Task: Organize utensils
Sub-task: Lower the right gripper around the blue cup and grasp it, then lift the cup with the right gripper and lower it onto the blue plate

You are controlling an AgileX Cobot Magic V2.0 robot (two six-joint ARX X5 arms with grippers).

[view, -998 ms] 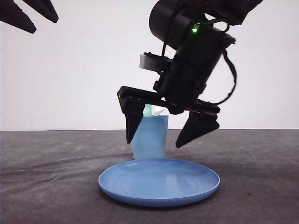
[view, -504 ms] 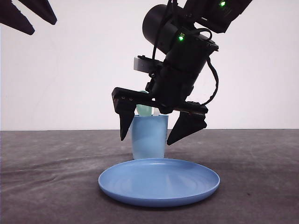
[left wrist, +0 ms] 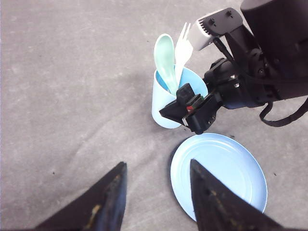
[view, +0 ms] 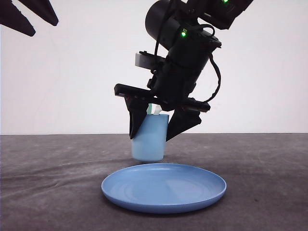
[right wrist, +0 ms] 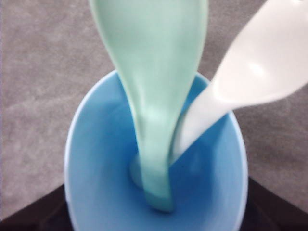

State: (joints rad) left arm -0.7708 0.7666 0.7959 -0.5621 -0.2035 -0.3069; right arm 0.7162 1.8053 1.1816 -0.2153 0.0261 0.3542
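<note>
While black right fingers (view: 156,130) clamp the smooth tapered cup (view: 148,139), left fingers (left wrist: 156,202) gape.

Plain white wall (view: 72,72), dark grey tabletop (view: 48,192) (matte, slightly mottled), even light

A dark grey, slightly mottled table (view: 48,192) carries two things: a light blue cup (view: 149,139), standing tilted between the right arm's jaws, and a round blue plate (view: 163,186), lying flat just below and in front of them.
</note>
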